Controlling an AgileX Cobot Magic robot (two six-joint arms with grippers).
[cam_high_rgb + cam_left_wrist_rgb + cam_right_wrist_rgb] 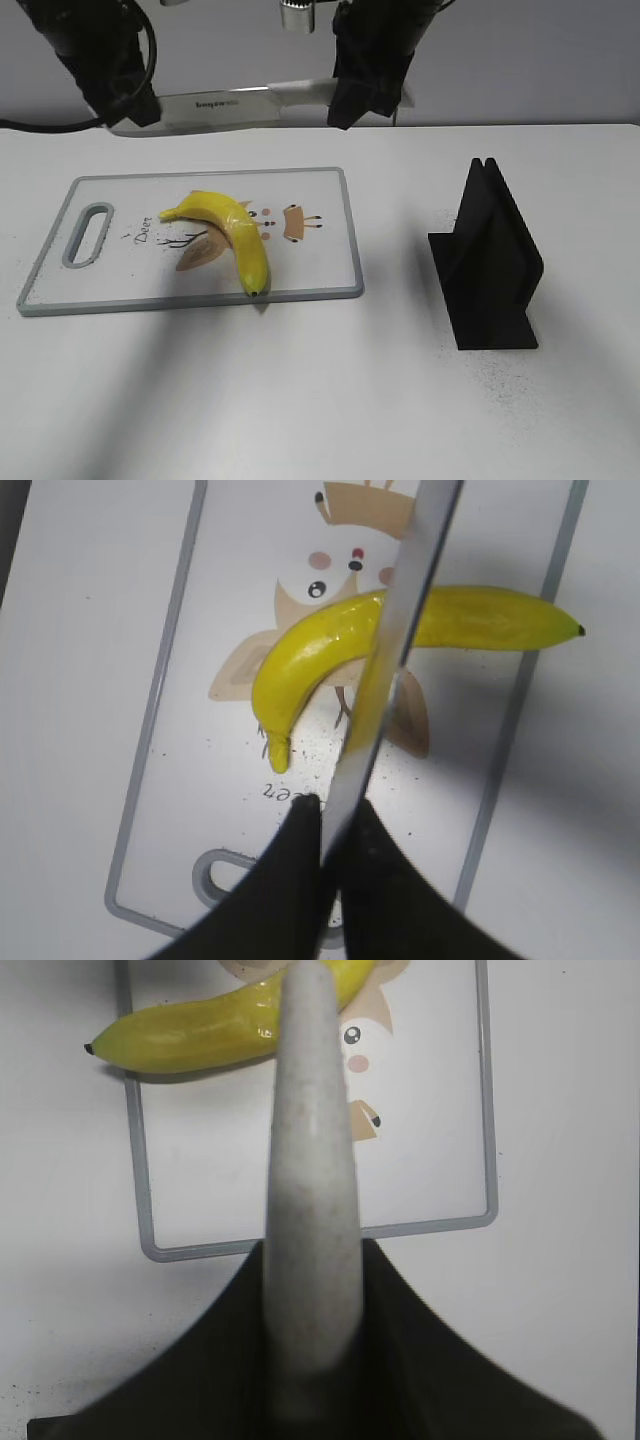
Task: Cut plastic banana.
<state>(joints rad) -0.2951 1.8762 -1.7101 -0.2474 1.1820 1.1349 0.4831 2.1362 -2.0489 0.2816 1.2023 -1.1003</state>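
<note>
A yellow plastic banana (235, 235) lies on a white cutting board (320, 200) with a grey rim and a cartoon print. A knife (215, 108) hangs level in the air behind and above the board. My left gripper (130, 108) is shut on the blade's tip end. My right gripper (345, 105) is shut on the knife's pale handle. In the left wrist view the blade (400, 630) runs out from the gripper (328, 820) across the banana (310, 650). In the right wrist view the handle (312, 1190) runs out from the gripper (312, 1290) over the banana (190, 1030).
A black knife stand (490, 260) stands on the white table to the right of the board. The board's handle slot (88, 235) is at its left end.
</note>
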